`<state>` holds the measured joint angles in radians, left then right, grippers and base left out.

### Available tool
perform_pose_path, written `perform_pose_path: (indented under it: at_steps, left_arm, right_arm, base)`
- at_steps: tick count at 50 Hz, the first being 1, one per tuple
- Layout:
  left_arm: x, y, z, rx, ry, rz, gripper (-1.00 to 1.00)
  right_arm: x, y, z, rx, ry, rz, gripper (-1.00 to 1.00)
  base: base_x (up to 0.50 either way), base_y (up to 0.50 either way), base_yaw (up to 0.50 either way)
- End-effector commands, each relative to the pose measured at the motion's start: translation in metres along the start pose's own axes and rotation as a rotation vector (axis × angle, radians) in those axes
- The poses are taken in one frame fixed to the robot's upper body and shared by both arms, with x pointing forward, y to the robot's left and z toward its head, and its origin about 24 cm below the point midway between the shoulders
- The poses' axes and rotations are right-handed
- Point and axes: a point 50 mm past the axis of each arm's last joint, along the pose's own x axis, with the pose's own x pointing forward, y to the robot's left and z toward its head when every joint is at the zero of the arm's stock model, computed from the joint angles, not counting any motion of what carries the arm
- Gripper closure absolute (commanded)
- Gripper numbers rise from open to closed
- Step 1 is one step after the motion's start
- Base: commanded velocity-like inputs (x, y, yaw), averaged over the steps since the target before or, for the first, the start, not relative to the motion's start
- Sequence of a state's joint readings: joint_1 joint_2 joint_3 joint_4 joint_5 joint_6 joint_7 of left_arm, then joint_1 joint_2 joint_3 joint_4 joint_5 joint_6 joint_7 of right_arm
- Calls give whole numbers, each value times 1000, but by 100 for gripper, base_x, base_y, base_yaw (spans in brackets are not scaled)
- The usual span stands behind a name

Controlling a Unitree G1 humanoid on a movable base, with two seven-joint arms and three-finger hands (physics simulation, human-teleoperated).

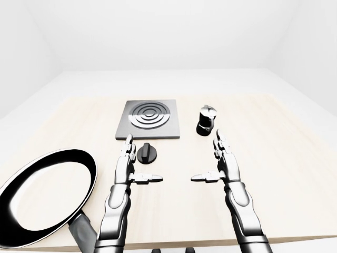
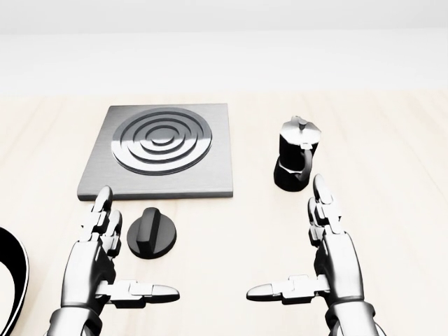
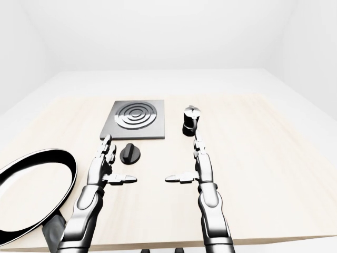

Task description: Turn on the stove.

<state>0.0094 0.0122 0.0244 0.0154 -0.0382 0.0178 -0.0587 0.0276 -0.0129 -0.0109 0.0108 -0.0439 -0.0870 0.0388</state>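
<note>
Left hand (image 1: pixel 125 163) hovers open beside the knob (image 1: pixel 147 152), below the stove plate (image 1: pixel 149 119).

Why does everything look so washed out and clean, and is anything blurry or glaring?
Left-eye view: even white light, walls nearly blown out, edges sharp, the frying pan rim glossy with a bright highlight. Head view: soft, faint shadows under the stove knob and moka pot, no blur. Right-eye view: the same flat light, no glare on the wooden table.

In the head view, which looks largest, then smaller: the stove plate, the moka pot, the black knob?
1. stove plate, clearly largest.
2. moka pot.
3. black knob.
</note>
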Motion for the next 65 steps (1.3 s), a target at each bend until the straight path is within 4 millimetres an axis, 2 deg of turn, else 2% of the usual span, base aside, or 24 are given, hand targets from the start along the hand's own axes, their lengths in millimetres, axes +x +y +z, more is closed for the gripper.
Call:
perform_pose_path:
  at_steps: [1, 15, 65]
  left_arm:
    - [0, 0, 0, 0, 1, 2, -100]
    - [3, 3, 0, -3, 10, 6, -100]
    - [14, 5, -19, -32, 122, -3, -100]
  right_arm:
    - [0, 0, 0, -1, 1, 2, -100]
    - [-1, 0, 0, 0, 1, 3, -100]
    - [-1, 1, -1, 2, 5, 7, -100]
  base:
    - [0, 0, 0]
    - [0, 0, 0]
    - [0, 0, 0]
